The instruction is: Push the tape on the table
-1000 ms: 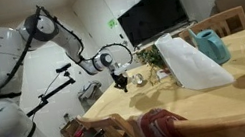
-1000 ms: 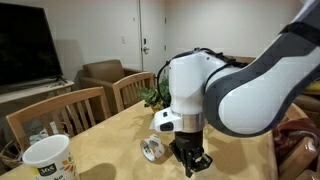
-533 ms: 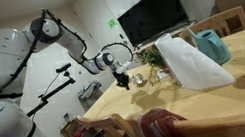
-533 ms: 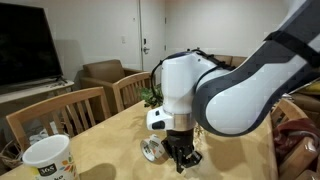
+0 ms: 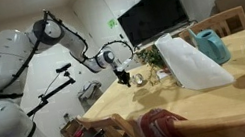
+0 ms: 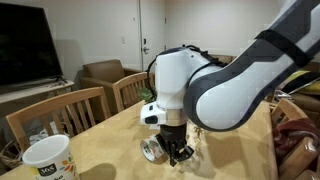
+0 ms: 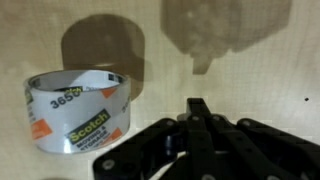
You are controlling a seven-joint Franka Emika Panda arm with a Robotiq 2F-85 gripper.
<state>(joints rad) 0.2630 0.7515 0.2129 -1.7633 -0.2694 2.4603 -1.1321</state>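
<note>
The gripper [image 7: 197,105] is closed, its two black fingers pressed together with nothing between them, and it hangs low over the table [image 7: 262,82]. The tape [image 7: 80,110] sits just beside it, a strip of bare wood showing between the two in the wrist view, so they are not touching there. The tape is a roll of clear packing tape with a green and red Scotch label (it seems to stand on its edge, core sideways), and it casts a dark shadow behind it. In an exterior view the gripper [image 6: 178,152] stands right next to the tape [image 6: 152,150] on the pale yellowish table [image 6: 105,150], near a white mug [image 6: 48,158]. Wooden chairs [image 6: 60,112], a dark television [image 6: 25,45] and a door [image 6: 150,40] stand beyond.
</note>
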